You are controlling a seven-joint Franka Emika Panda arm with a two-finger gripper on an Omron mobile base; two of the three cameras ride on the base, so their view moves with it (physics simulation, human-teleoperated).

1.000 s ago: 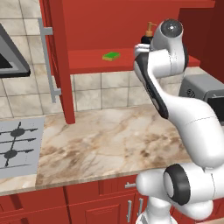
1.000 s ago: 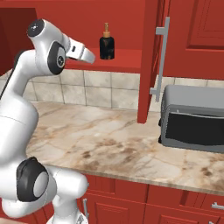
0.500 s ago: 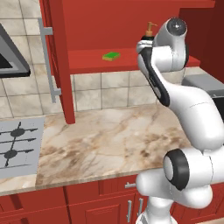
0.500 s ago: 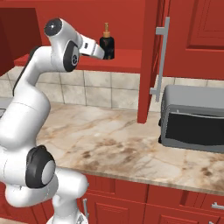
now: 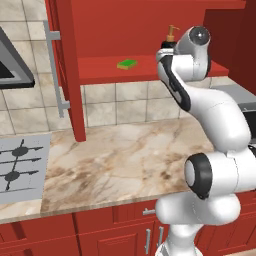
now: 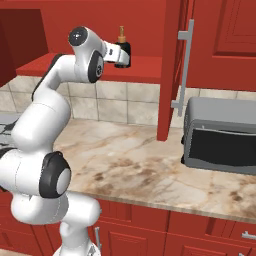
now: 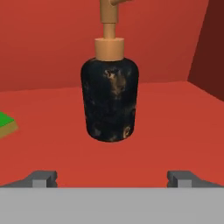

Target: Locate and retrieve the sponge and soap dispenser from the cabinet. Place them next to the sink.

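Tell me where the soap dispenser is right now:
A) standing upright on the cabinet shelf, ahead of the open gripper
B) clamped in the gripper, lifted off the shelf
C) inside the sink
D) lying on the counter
A: the soap dispenser stands upright on the cabinet shelf, centred ahead of the gripper, whose fingertips are spread wide and short of it.

Soap dispenser (image 7: 110, 103) black, tan pump; sponge (image 5: 127, 64) green; cabinet (image 5: 100, 30) red.

Marble counter (image 5: 125, 160), tiled wall (image 5: 120, 102)

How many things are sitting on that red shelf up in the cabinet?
2: a green sponge near the shelf's middle, and a black soap dispenser standing further right, straight ahead of the gripper. The arm may hide more.
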